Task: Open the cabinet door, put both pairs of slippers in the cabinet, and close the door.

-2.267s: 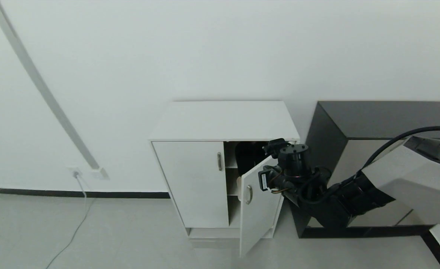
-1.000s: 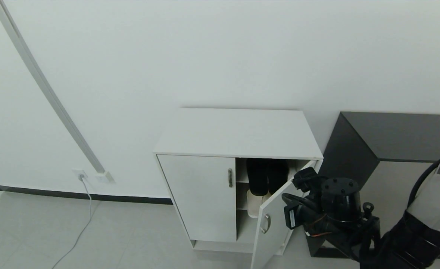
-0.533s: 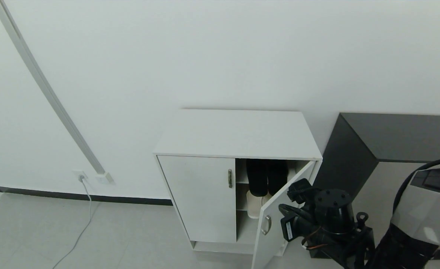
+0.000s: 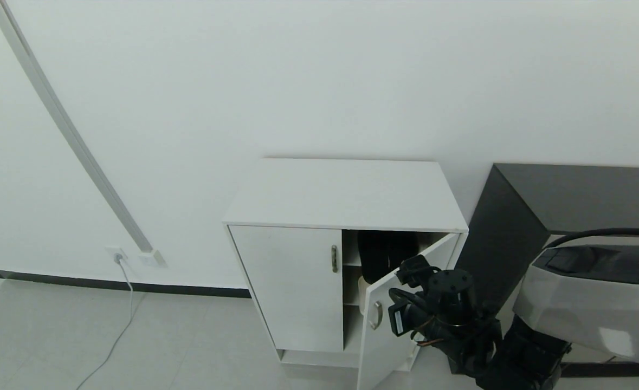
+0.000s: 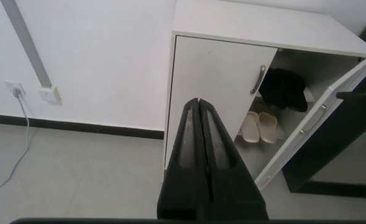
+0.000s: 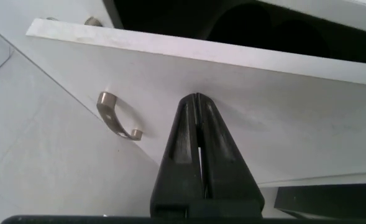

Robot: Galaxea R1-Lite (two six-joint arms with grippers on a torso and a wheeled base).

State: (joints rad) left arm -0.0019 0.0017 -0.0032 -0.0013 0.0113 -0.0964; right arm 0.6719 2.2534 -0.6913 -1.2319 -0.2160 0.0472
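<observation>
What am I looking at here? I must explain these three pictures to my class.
It is a two-armed robot on wheels. The wide picture comes from a camera on its head; the other two from its wrists. Before it stands a white cabinet, its right door ajar. Inside, black slippers lie on a shelf, pale slippers on the one below. The right tool, shut, has its tip at the door's outer face; the left tool, shut and empty, is held off from the cabinet.

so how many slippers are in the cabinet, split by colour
black slippers: 2
cream slippers: 2
total: 4
</observation>
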